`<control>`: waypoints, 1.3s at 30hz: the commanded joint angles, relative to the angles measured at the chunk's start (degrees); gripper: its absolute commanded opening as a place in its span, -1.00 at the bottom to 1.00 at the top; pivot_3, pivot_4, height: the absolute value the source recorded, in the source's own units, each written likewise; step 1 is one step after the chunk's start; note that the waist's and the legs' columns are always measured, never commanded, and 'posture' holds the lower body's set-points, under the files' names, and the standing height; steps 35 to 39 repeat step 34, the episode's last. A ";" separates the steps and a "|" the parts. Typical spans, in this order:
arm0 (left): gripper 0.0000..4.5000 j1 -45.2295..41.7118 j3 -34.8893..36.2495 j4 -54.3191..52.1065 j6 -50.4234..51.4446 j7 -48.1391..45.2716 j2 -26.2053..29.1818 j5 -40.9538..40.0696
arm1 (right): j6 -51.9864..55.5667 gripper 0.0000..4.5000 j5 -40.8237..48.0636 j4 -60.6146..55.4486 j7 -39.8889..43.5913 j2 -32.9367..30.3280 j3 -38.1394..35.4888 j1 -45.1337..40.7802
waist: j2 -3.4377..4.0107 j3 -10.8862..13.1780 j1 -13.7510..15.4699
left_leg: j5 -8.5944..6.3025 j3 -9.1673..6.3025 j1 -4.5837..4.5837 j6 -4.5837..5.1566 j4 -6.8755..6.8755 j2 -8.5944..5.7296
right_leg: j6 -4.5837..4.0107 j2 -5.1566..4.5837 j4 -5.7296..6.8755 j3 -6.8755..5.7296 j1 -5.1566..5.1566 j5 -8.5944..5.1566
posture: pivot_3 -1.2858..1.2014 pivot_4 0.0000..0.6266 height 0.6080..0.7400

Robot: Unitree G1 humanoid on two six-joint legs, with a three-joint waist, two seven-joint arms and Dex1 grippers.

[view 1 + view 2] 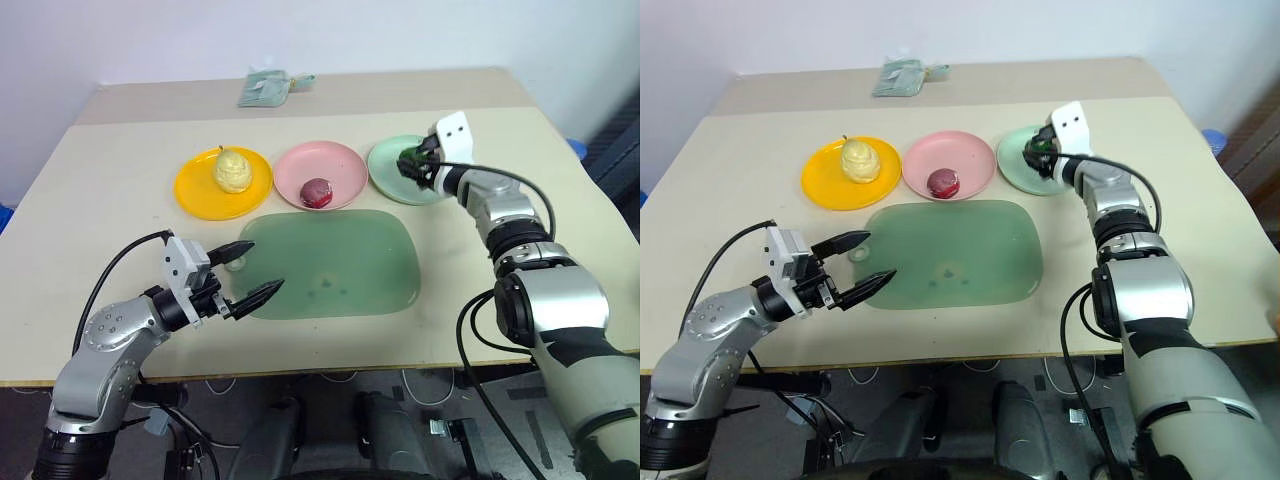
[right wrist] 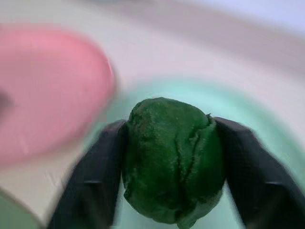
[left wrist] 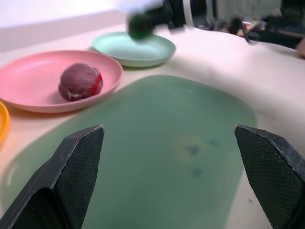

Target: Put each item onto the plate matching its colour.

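1. The right gripper holds the green ball between its two black fingers, one on each flank. The ball hangs over the mint green plate.
2. To do this step well, judge the release point first: the ball should sit over the plate's flat centre, not its raised rim. Lower it until it is close to the plate, then part the fingers evenly so neither side drags it. Draw back along the line of the fingers, clear of the ball.
3. The ball is lumpy and creased, so it will probably settle rather than roll far; the shallow rim offers little restraint if it drops from height.
4. The left gripper is empty, its fingers spread wide over the left edge of the green mat.
5. The yellow ball, pale with a pointed tip, lies on the yellow-orange plate. The red ball, dark and wrinkled, lies on the pink plate.
6. All three plates are round, shallow, smooth plastic, in a row on the table. The mat is flat, translucent and rounded at the corners.
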 commanded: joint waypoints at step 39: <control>1.00 -3.16 4.30 3.95 -3.38 9.04 -2.65 3.80 | 18.64 0.98 19.95 -89.45 9.56 -7.52 -17.97 65.35 | 0.07 -0.08 1.74 | -0.26 -0.08 0.07 0.35 0.49 0.07 | 0.01 0.05 0.05 -0.08 0.31 -0.04 | 0.03 -0.52 1.00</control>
